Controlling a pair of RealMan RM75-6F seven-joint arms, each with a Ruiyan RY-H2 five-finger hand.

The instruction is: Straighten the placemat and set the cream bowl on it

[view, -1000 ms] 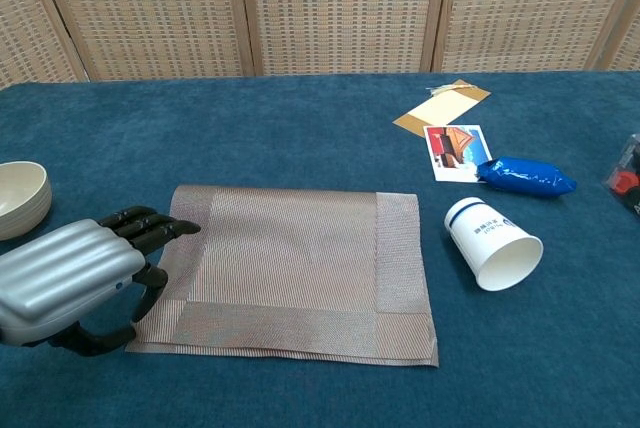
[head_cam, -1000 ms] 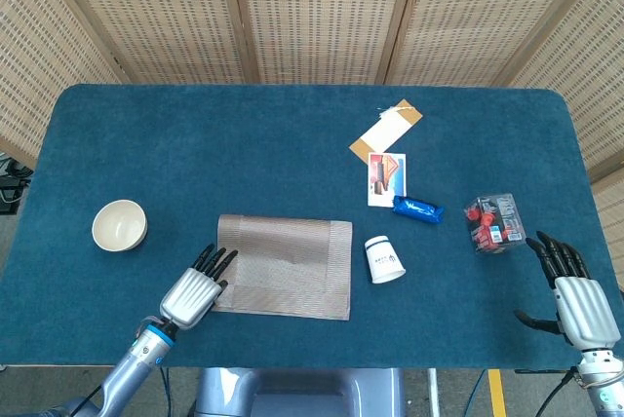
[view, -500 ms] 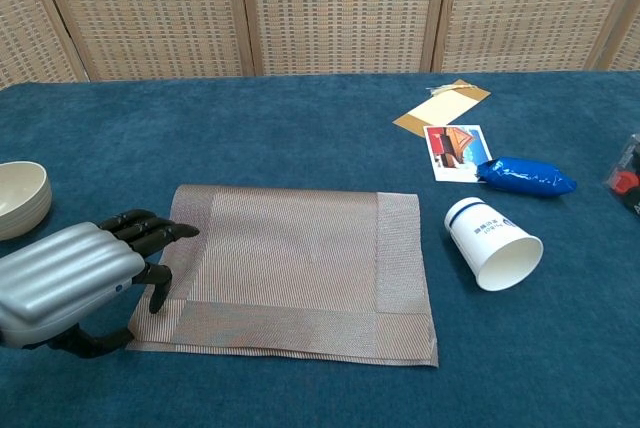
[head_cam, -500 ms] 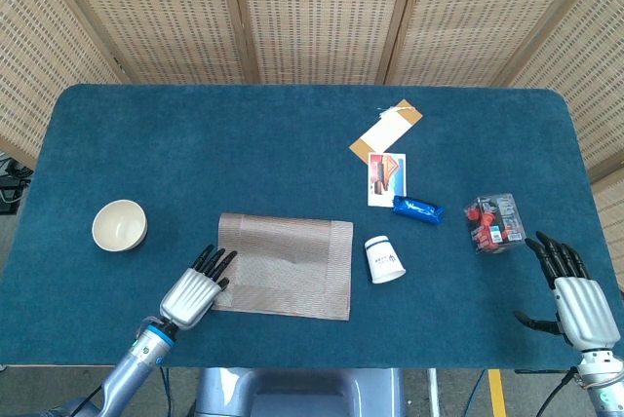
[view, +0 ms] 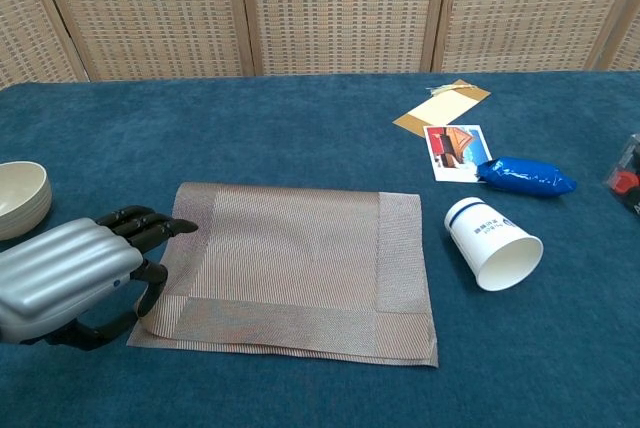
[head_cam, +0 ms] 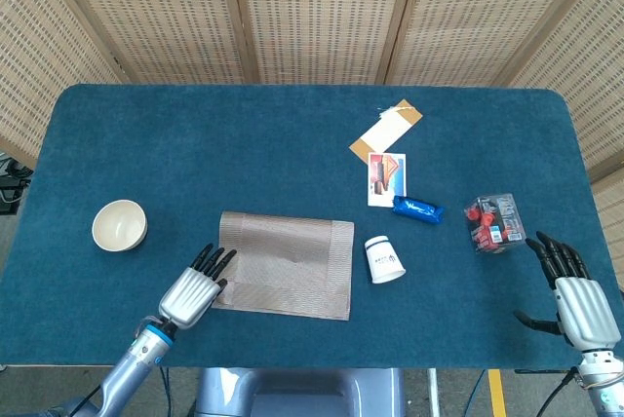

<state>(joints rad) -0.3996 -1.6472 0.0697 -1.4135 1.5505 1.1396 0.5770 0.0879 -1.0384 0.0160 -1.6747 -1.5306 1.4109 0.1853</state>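
Left hand pinching left edge of placemat.
Cream bowl just beyond, apart; bare cloth between. Right hand spread, holding nothing. Paper cup print unreadable.

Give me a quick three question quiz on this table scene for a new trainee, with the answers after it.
1. True or false: the cream bowl already sits on the placemat.
2. Which robot hand is at the placemat's edge? A) left robot hand B) right robot hand
3. Fill in: the paper cup beside the placemat lies on its ____.

Key
1. False: it stands on the blue cloth, apart from the placemat.
2. A: its fingers reach the placemat's near left corner.
3. side, with its mouth towards the chest camera.
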